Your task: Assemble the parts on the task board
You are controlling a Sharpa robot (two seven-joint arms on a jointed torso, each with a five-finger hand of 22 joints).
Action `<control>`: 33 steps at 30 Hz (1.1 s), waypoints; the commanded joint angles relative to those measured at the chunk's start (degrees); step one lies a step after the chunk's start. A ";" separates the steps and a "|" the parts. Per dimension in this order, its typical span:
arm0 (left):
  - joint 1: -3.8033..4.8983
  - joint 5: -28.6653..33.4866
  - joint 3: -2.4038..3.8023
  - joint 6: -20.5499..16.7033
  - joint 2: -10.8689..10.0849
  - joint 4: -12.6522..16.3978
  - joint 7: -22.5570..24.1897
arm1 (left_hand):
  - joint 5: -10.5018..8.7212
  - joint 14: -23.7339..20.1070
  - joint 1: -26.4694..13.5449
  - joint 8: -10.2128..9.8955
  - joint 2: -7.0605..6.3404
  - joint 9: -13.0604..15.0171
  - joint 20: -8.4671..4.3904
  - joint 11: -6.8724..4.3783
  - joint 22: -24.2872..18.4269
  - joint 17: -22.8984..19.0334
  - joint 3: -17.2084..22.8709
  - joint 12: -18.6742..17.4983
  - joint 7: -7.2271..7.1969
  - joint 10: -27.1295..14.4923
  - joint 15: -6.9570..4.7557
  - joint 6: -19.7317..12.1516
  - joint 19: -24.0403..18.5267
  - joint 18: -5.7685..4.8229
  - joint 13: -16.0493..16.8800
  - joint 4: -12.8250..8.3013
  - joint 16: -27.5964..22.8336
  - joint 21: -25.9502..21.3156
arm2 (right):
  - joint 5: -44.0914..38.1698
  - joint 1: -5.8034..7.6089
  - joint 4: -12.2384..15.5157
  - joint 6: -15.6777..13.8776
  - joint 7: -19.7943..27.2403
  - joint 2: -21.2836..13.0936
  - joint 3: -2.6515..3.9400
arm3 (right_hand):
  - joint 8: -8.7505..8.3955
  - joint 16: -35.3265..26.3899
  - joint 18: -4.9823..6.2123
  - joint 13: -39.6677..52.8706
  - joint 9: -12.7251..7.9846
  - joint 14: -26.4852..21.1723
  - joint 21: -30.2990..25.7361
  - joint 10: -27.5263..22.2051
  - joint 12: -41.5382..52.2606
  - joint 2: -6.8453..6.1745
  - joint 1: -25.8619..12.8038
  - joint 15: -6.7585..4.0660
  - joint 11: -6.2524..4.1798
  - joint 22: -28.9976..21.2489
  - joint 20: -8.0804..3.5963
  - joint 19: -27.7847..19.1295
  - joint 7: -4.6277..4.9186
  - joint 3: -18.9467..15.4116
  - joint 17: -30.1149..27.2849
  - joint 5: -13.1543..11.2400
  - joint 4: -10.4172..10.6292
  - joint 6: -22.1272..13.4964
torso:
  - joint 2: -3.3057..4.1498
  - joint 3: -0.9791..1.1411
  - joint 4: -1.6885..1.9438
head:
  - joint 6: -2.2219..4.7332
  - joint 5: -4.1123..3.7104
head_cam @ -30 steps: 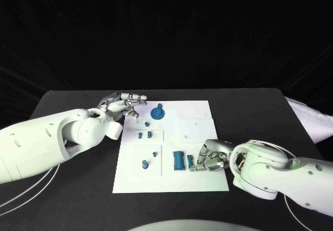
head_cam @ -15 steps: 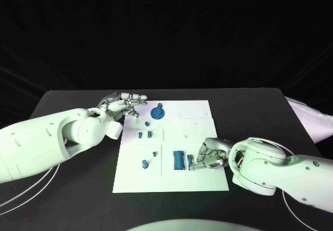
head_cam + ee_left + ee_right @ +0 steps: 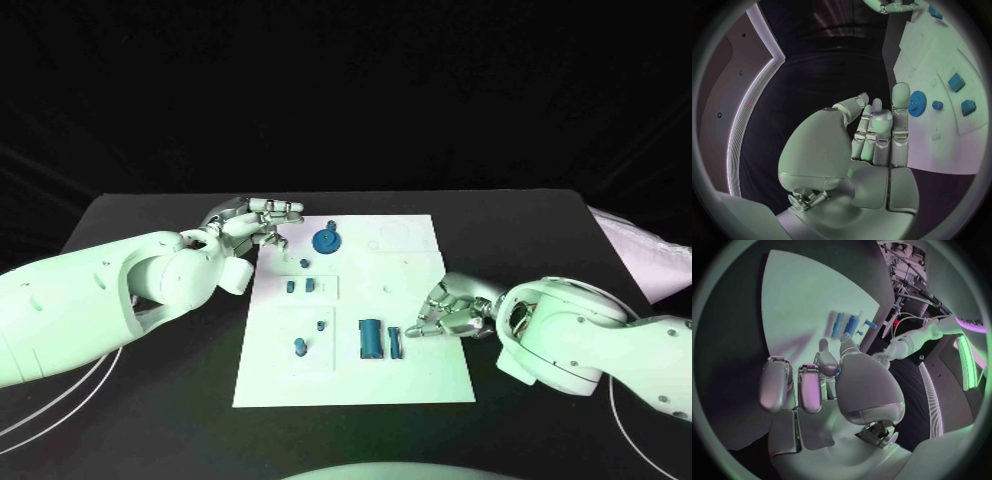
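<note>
While the right hand hovers well above the white board near its right edge, its fingers are curled inward toward two long blue pieces lying side by side just beside the fingertips; I cannot tell whether it pinches anything. From the right wrist, the same hand has its fingers bent over the board, a bit of blue showing by the thumb, the long blue pieces further out.

Left hand hovers at the board's far left corner, fingers partly curled and apart, nothing in them. From the left wrist its fingers lie close together, one fingertip just beside the blue gear; a small round piece and two blocky blue pieces sit beyond on the board.

Outward on the board, head view: blue gear near the far edge, just right of the left hand. A tiny blue piece below it. Two small blue blocks in a raised square panel. Two more small pieces in the panel nearer the robot, left of the long pieces.

Black table under all
</note>
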 commanded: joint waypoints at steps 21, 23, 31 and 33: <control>-3.07 7.18 0.07 -5.98 7.20 -8.55 14.81 | -0.17 -21.70 -1.36 -0.06 0.72 -0.17 6.77 1.84 -23.71 -34.63 -4.03 -5.59 -0.68 -0.46 6.17 1.24 -25.70 1.21 -3.83 2.19 -51.69 -30.70 | 47.97 3.99 -34.53 -7.57 45.51 15.70 1.22 | -9.37 -56.85 5.91 -44.71 -5.97 -19.59 -43.75 -16.70 -47.79 3.48 10.95 7.01 6.26 -44.13 5.92 -23.98 5.95 9.39 -43.23 -0.44 -9.11 -5.15 | -5.51 -2.15 0.11 | 10.22 -1.89; -3.12 7.49 0.07 -6.15 7.60 -9.27 14.98 | -0.16 -22.33 -1.30 -0.69 0.73 -0.19 7.52 2.24 -25.58 -36.06 -4.49 -6.88 -0.61 -0.94 6.65 1.07 -26.74 1.21 -3.84 2.17 -53.95 -32.24 | 48.81 3.91 -36.65 -6.34 46.63 16.78 1.42 | -10.53 -62.25 5.54 -48.22 -6.88 -23.80 -48.92 -16.60 -49.59 3.09 10.71 8.68 7.20 -47.26 7.44 -27.15 6.22 10.54 -47.10 -1.35 -9.62 -5.29 | -5.72 -2.04 0.15 | 10.57 -1.86; -3.06 6.02 0.06 -6.06 7.67 -10.00 13.04 | -3.95 -38.91 -24.73 -7.25 6.06 -4.03 3.35 -0.47 -35.68 -40.94 -12.36 -11.53 -4.14 -18.97 4.28 -16.02 -41.19 -2.14 -7.43 3.47 -59.44 -38.50 | 47.16 3.59 -39.55 -7.18 43.96 18.42 1.79 | -15.07 -76.72 2.47 -62.36 -13.11 -40.18 -65.49 -33.43 -58.17 -0.31 -16.70 8.62 5.74 -59.61 6.12 -41.11 3.26 12.47 -64.74 -4.85 -9.23 -22.06 | -5.89 -1.93 0.22 | 10.91 -1.52; -3.18 5.92 0.10 -6.64 7.63 -9.66 13.17 | -3.95 -41.45 -28.41 -7.25 6.06 -4.03 2.63 -0.85 -36.84 -41.42 -13.53 -12.04 -4.63 -21.78 3.89 -18.69 -43.34 -2.14 -7.43 3.47 -59.88 -38.50 | 47.56 3.39 -39.04 -7.75 44.19 18.33 1.85 | -15.07 -77.30 2.47 -62.97 -13.58 -43.05 -66.44 -36.37 -58.17 -0.31 -20.56 4.55 5.37 -60.29 5.60 -43.80 2.74 12.27 -65.71 -5.29 -9.23 -24.79 | -6.18 -1.75 0.26 | 10.78 -1.42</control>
